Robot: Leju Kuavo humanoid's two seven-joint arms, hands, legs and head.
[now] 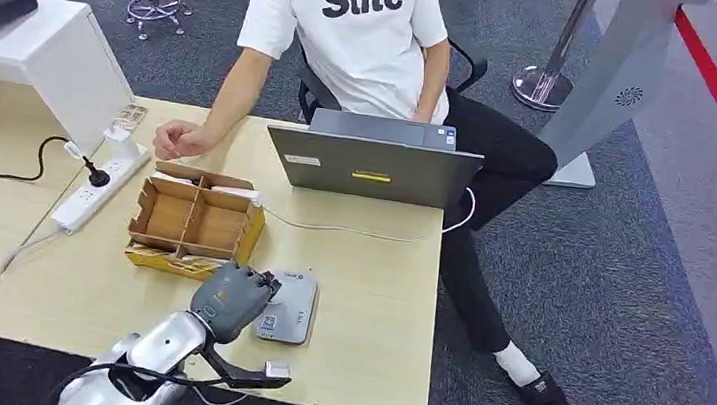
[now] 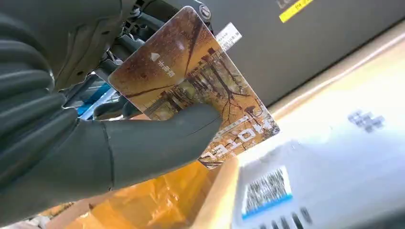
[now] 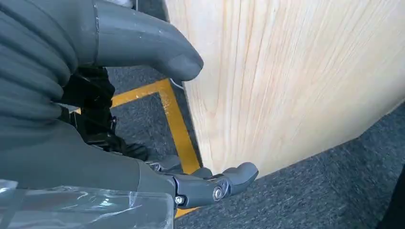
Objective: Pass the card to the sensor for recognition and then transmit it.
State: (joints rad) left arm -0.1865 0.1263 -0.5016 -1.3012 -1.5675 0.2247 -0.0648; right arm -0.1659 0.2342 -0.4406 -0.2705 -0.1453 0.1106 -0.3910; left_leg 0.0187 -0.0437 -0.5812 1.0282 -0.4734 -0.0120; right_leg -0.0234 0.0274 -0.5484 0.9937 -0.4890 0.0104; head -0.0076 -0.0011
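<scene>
Presently, the left hand (image 1: pixel 232 299) sits over the wooden table (image 1: pixel 365 294), its fingers clamped on a card (image 2: pixel 191 86). The left wrist view confirms the hold: the thick grey thumb (image 2: pixel 162 138) presses across the card's face, and darker fingers back it from behind. The card carries an autumn-tree picture and the word "HOTEL". It is held tilted, just above and beside the sensor (image 1: pixel 291 306), a flat light-grey reader lying on the table directly next to the hand. Whether card and sensor touch cannot be told.

Just beyond the hand stands a partitioned cardboard box (image 1: pixel 194 220), and further off an open laptop (image 1: pixel 374 164) with a person (image 1: pixel 352 31) seated behind it. A white power strip (image 1: pixel 100 185) lies well off to the hand's left.

The right hand (image 3: pixel 119 119) hangs beside the table's edge, above grey carpet with a yellow line. Its thumb and fingers are apart, and it holds nothing.
</scene>
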